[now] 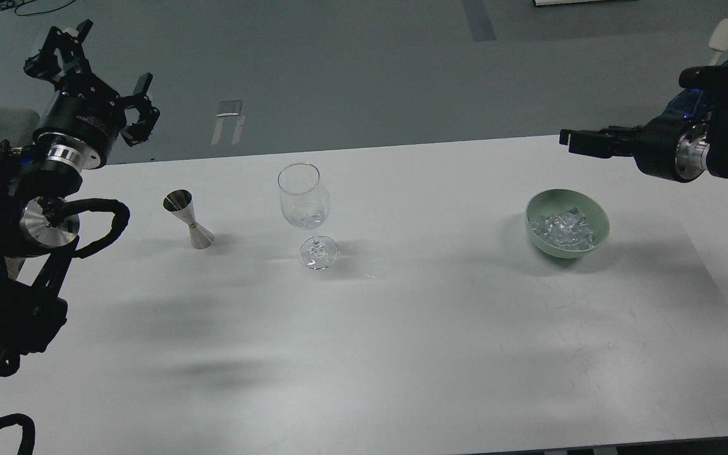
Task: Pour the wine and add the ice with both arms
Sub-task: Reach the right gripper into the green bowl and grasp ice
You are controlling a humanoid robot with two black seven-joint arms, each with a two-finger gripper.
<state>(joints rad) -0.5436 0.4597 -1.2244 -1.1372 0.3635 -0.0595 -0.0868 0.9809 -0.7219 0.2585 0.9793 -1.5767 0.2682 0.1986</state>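
Head view. White table (402,354) carries three items in a rough row. Landmark: wine glass (304,212), upright, near the middle. Whether its bowl holds any liquid or ice cannot be told. Left of the glass, apart from it: metal jigger (188,218), standing upright. Well to the right of the glass: green bowl (567,222) holding the ice (561,229), a glittering pile of clear chunks.

Left gripper (102,72) is raised beyond the table's far edge, up and left of the glass, fingers spread wide, nothing between them. Right gripper (582,140) hangs above and behind the bowl, far right of the glass, seen side-on and dark; jaw state cannot be told.
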